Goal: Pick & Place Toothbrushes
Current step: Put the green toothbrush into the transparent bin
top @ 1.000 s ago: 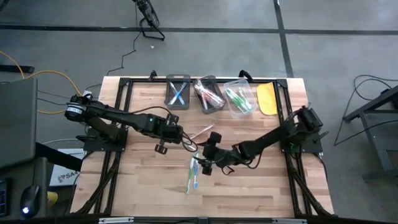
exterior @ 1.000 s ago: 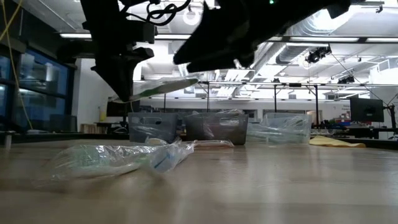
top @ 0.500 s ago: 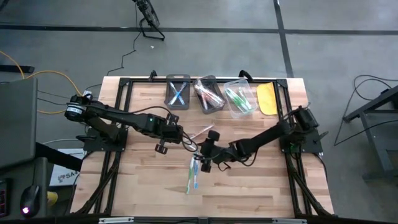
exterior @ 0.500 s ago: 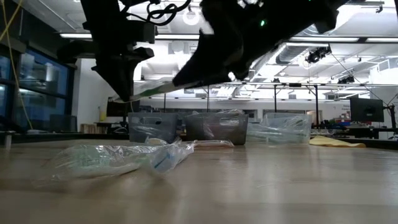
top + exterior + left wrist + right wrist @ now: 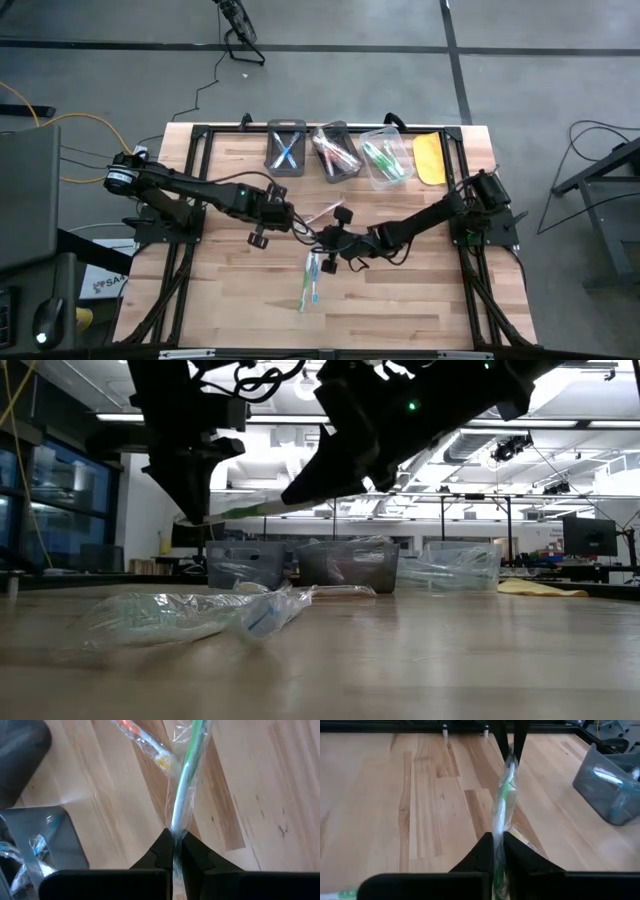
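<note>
A wrapped green toothbrush (image 5: 186, 785) hung in the air above the middle of the bench (image 5: 420, 300), clamped at both ends: the left tool (image 5: 296, 224) was shut on one end and the right tool (image 5: 322, 238) was shut on the other. Its long axis ran straight between the two tools, so each looked down its length at the other (the wrist views showed this plainly). The green-brush bin (image 5: 385, 158) lay at the far edge toward the right arm's side, nearer that arm; a handover to it seemed underway, hinging on the left tool letting go. More wrapped toothbrushes (image 5: 311, 277) lay on the bench just below, and an orange one (image 5: 325, 211) beside.
</note>
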Available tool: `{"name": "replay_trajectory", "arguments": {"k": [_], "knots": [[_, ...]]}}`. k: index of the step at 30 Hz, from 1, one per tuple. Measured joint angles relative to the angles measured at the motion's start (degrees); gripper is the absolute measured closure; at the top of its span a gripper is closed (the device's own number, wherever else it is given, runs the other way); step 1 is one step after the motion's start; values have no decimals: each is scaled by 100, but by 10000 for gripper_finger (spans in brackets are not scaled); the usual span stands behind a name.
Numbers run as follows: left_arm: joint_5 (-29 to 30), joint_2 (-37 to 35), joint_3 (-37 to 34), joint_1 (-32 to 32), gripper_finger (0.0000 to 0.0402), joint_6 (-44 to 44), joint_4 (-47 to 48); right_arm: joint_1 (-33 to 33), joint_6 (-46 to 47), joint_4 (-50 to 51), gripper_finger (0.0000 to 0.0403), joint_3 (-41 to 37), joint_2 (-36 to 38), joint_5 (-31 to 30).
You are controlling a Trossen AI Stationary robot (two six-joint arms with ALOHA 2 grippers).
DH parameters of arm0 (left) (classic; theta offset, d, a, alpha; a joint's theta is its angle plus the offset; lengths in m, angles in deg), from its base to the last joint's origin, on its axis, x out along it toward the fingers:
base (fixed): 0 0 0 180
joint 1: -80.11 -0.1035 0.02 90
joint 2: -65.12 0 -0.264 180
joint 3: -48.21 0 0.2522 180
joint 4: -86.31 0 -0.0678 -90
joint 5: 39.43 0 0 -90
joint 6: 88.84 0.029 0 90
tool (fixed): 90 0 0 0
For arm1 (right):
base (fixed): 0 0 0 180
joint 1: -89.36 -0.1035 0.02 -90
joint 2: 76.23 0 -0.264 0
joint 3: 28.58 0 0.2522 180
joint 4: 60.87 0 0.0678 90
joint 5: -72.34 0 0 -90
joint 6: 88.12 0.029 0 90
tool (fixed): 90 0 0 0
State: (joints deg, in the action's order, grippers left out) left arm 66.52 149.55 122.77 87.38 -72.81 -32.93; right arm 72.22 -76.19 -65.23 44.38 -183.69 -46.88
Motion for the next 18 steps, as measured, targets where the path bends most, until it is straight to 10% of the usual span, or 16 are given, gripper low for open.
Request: {"name": "replay_trajectory", "arguments": {"k": [18], "knots": [[170,-552,7,-11,201,-415,295,-16,814,1498,393,-2,589,-789]]}}
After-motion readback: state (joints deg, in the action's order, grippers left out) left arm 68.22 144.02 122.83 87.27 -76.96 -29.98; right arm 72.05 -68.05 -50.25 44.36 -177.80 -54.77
